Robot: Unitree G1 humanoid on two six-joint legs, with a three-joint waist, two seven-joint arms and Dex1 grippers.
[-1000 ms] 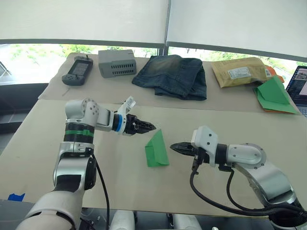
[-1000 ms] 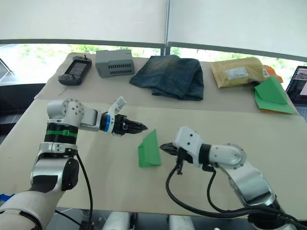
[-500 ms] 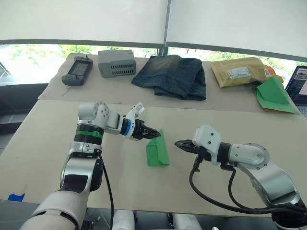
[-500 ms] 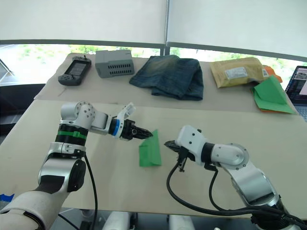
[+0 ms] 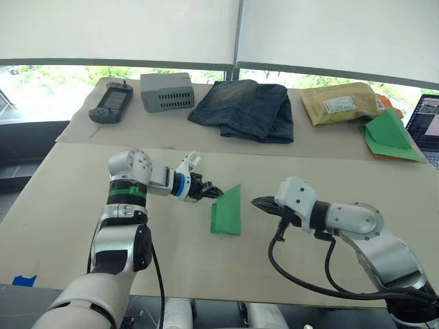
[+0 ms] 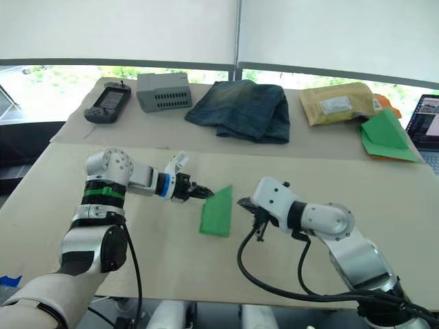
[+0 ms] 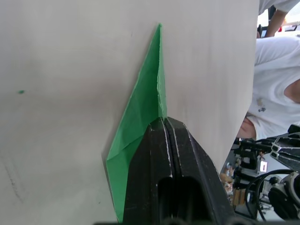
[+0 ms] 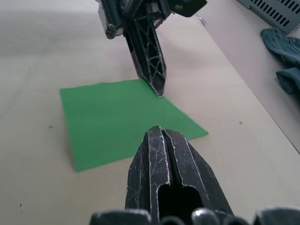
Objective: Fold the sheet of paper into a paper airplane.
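Observation:
The sheet of paper [image 5: 226,210] is bright green and folded into a flat, pointed wedge on the beige table [image 5: 82,178], between my two grippers. My left gripper [image 5: 217,192] reaches in from the left. Its black fingers [image 7: 161,140] are shut on the paper's far left edge, and in the left wrist view that edge runs straight into the fingertips. My right gripper [image 5: 254,201] is shut and empty. It hovers a short gap to the right of the paper, pointing at it. In the right wrist view the paper [image 8: 117,117] lies just past its fingers [image 8: 161,154].
Along the back lie a black handheld device [image 5: 110,104], a grey box [image 5: 167,90], folded jeans [image 5: 243,108], a brown padded envelope [image 5: 341,103], a green paper stack with orange edges [image 5: 391,136] and a laptop [image 5: 429,120]. A person in a white shirt [image 7: 276,70] stands beside the table.
My left gripper has moved right to the paper and shut on its left edge. The paper now looks flatter and slightly turned. The right gripper has barely moved.

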